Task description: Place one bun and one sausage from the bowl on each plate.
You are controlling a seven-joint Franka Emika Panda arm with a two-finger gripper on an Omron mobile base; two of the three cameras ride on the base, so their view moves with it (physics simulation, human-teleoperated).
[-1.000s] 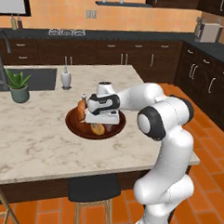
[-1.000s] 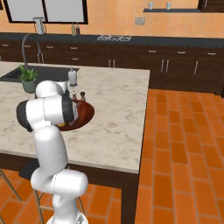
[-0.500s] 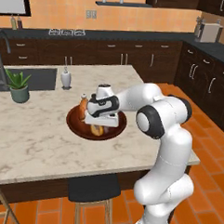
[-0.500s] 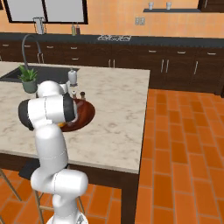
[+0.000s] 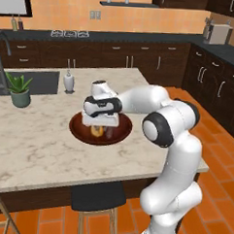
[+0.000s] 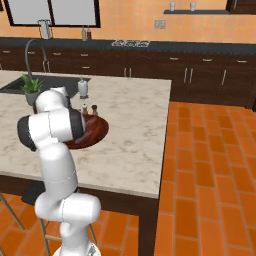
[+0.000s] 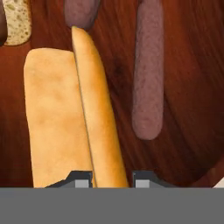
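Reaching forward, elbow bent, wrist pointing down into bowl (image 5: 122,134). My gripper (image 7: 112,178) seemingly clamping bun (image 7: 94,118), fingertips (image 7: 81,179) flanking it; sausage (image 7: 148,70) lying beside.

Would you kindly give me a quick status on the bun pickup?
Pincer down in bowl, shut on bun. Sausage lies beside, apart. Nothing in the way.

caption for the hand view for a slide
Gripper closed on one half of a split bun in the wooden bowl, a sausage lying alongside.
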